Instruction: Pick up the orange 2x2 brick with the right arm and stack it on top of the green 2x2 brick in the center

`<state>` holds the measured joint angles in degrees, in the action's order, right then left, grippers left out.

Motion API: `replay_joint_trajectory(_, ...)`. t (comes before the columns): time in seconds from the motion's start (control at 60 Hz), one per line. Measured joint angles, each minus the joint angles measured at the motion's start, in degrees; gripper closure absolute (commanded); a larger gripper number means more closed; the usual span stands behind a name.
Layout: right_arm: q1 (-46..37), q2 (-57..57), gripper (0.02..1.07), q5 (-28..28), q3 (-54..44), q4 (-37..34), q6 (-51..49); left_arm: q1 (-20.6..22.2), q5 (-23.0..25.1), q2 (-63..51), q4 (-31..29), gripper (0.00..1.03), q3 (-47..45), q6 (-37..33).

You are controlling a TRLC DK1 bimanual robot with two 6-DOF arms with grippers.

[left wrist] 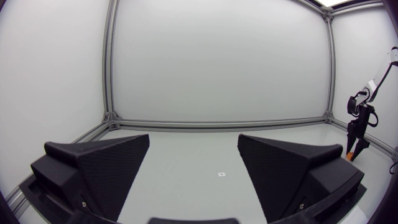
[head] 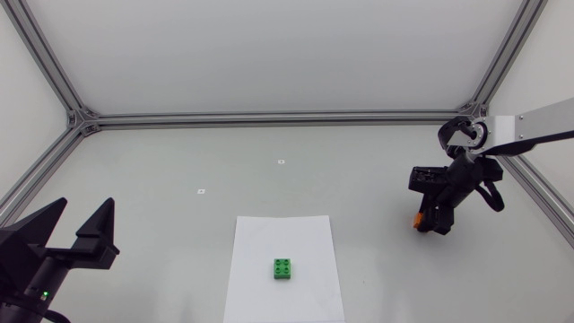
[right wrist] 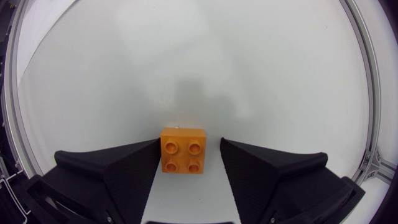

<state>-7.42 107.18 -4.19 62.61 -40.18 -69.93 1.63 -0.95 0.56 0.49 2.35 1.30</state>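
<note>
**What else lies on my worktop**

My worktop [head: 143, 179] is pale grey and matte. A white sheet of paper [head: 260, 287] lies flat near its middle, on the side close to me. Past the sheet's far edge I see one small white tag [head: 281, 161]. A second tag [head: 202, 190] lies apart from it, off to my left. Silver frame rails [head: 269, 118] run along the worktop's edges.

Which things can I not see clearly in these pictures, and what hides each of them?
- Head view: the right pincer covers most of the orange 2x2 brick; its studs are hidden.
- Left wrist view: that brick is a tiny far speck; the green 2x2 brick does not show.
- Right wrist view: whether the nearer finger touches the brick is unclear.
</note>
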Motion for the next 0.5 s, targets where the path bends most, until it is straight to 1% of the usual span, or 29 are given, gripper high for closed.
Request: replay_joint_trajectory(0.5,0.2,0.0,0.39,0.4,0.0,-0.1,0.0,0.0,0.0,0.0,0.0,0.04,0.0,0.0)
